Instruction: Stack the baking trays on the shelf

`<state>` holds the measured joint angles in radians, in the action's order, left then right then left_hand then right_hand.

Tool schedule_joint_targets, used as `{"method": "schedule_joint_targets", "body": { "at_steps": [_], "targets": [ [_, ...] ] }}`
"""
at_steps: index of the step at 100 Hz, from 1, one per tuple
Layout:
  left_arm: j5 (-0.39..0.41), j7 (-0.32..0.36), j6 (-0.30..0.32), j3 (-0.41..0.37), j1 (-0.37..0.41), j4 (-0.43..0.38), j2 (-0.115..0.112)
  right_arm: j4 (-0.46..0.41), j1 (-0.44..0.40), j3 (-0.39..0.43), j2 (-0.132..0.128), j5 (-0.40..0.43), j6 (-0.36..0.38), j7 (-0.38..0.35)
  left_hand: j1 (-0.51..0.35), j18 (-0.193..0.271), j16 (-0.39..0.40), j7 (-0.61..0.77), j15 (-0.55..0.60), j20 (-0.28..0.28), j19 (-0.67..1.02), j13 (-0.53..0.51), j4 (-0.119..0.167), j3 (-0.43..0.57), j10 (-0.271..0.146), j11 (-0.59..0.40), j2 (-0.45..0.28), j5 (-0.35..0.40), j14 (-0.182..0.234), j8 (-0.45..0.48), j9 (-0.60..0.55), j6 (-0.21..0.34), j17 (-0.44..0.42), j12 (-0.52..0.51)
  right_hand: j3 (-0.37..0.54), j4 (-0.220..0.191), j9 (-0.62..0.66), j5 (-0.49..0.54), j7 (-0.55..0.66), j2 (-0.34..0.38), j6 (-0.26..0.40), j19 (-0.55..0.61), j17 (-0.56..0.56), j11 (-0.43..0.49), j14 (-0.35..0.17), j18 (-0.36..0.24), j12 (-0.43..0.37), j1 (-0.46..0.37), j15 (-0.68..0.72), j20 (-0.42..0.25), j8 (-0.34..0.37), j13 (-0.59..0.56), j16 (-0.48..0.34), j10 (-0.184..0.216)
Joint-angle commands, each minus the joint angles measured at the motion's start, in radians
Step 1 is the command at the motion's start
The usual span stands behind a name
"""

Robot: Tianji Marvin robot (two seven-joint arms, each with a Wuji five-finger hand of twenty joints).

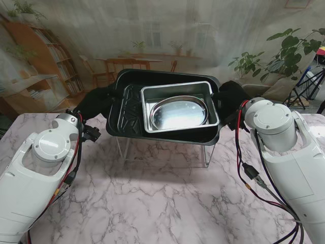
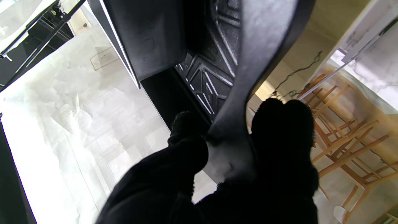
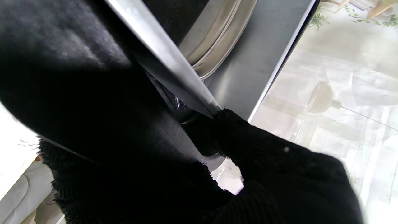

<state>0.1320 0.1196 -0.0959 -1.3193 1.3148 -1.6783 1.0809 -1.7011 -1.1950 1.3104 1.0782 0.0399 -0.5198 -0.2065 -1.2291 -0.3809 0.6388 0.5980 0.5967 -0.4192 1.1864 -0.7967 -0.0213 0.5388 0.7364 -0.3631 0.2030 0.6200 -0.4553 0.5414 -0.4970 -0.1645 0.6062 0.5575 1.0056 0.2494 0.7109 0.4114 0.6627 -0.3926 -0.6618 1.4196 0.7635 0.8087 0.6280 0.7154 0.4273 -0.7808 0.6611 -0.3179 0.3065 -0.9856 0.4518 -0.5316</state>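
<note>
Both gloved hands, left hand [image 1: 96, 104] and right hand [image 1: 231, 96], grip black tray [image 1: 127, 109]; no writing legible.

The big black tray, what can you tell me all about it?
The big black tray is a dark, deep rectangle that looks like metal, with rounded corners, a raised pattern on its floor and a handle at each end. It is level over a wire shelf. The left hand grips one handle, the right hand the other. Inside it lies a silver tray holding a round pan.
</note>
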Motion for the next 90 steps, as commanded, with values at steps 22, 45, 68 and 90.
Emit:
{"method": "schedule_joint_targets", "body": {
  "at_steps": [22, 45, 68, 90],
  "targets": [
    [-0.01, 0.006, 0.007, 0.084, -0.053, -0.007, 0.064, -0.007, 0.041, -0.07, 0.07, -0.028, 0.044, -0.005, -0.032, 0.233, 0.013, 0.005, 0.019, 0.009, 0.024, -0.043, 0.002, 0.018, -0.627, -0.063, -0.001, 0.022, 0.152, 0.008, -0.37, 0.043, 0.036, -0.006, 0.094, -0.037, -0.016, 0.121, 0.142, -0.013, 0.549, -0.037, 0.004, 0.002, -0.406, -0.386, -0.003, -0.111, 0.017, -0.01, 0.025, -0.077, 0.009, 0.277],
    [-0.015, -0.019, 0.003, 0.101, -0.071, 0.021, 0.073, 0.027, 0.055, -0.08, 0.08, -0.043, 0.054, 0.018, -0.033, 0.238, 0.014, 0.002, 0.019, 0.009, 0.022, -0.037, 0.001, 0.012, -0.629, -0.059, -0.005, 0.013, 0.155, 0.007, -0.361, 0.044, 0.028, -0.007, 0.094, -0.041, -0.037, 0.113, 0.139, -0.002, 0.55, -0.055, -0.012, -0.015, -0.412, -0.4, -0.018, -0.106, -0.006, -0.007, 0.025, -0.055, 0.0, 0.282],
    [-0.025, -0.048, -0.014, 0.129, -0.103, 0.067, 0.086, 0.052, 0.067, -0.087, 0.089, -0.054, 0.06, 0.038, -0.039, 0.24, 0.011, -0.024, 0.009, 0.008, 0.015, -0.023, -0.003, -0.007, -0.627, -0.043, -0.015, -0.003, 0.157, -0.009, -0.339, 0.038, 0.017, -0.019, 0.09, -0.057, -0.072, 0.102, 0.135, 0.02, 0.549, -0.086, -0.03, -0.031, -0.416, -0.412, -0.046, -0.096, -0.041, 0.001, 0.023, -0.024, -0.015, 0.287],
    [-0.032, -0.069, -0.03, 0.142, -0.13, 0.106, 0.095, 0.088, 0.088, -0.098, 0.099, -0.058, 0.049, 0.064, -0.058, 0.243, 0.001, -0.06, -0.013, 0.007, -0.006, 0.004, -0.006, -0.06, -0.623, -0.023, -0.035, -0.018, 0.16, -0.034, -0.308, 0.033, -0.006, -0.049, 0.054, -0.085, -0.114, 0.083, 0.123, 0.058, 0.548, -0.119, -0.071, -0.045, -0.413, -0.414, -0.057, -0.082, -0.09, 0.012, 0.01, 0.033, -0.042, 0.295]
  ]
}}
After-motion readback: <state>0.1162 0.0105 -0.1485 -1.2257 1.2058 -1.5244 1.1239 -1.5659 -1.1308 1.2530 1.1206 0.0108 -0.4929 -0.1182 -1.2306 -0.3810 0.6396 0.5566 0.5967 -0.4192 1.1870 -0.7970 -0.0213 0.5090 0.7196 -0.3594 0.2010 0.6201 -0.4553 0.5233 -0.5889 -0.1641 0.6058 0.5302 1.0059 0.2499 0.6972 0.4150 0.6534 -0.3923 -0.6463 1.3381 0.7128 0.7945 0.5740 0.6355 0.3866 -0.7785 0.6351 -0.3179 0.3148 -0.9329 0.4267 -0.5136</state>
